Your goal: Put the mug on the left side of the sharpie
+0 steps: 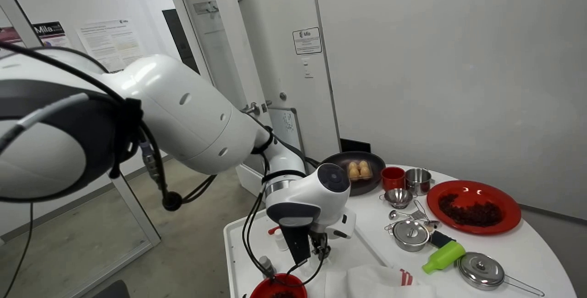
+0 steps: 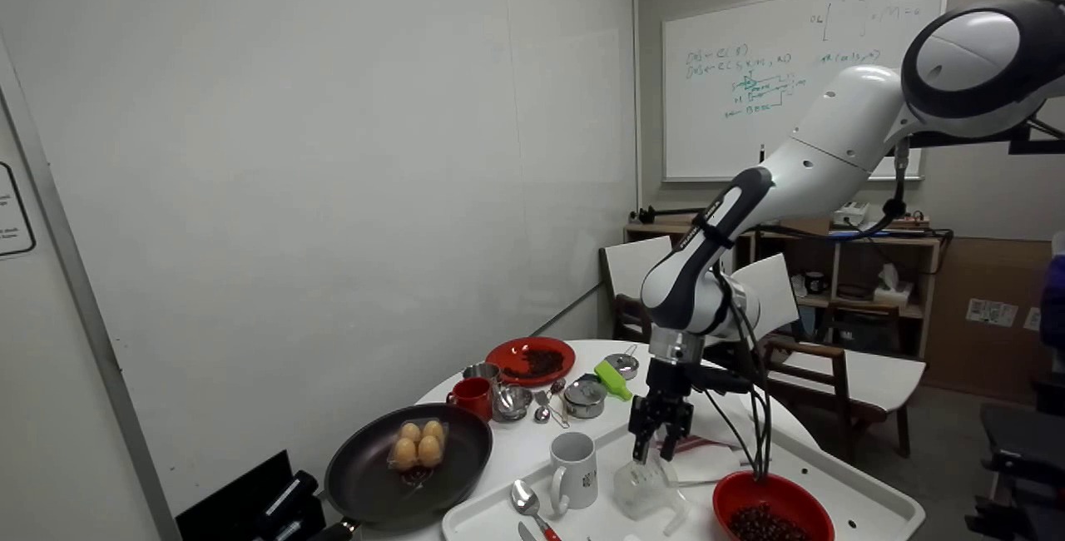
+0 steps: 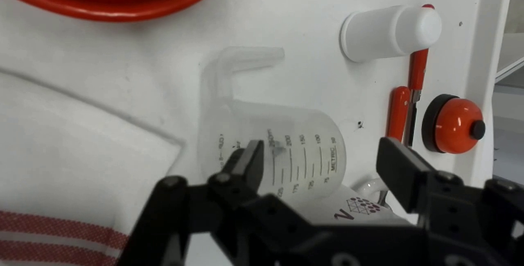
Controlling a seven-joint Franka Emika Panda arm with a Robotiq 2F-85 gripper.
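The pale grey-white mug [image 2: 574, 470] stands upright on the white tray [image 2: 466, 520], its handle facing the camera in an exterior view. In the wrist view the mug [image 3: 348, 208] is partly hidden behind the gripper body, with a logo on its side. My gripper [image 3: 320, 151] is open and empty, above a clear measuring cup [image 3: 274, 135] that lies on its side beside the mug. The gripper also shows in both exterior views [image 1: 321, 251] [image 2: 654, 454]. I cannot make out a sharpie; it is hidden or out of view.
Red-handled cutlery [image 3: 397, 112], a white bottle [image 3: 380, 34] and an orange-red dome [image 3: 458, 125] lie near the tray edge. A red bowl [image 2: 774, 495] and towel [image 1: 380, 282] flank the gripper. The frying pan [image 2: 358, 474], red cup [image 2: 473, 398] and metal bowl [image 2: 512, 402] are beyond the tray.
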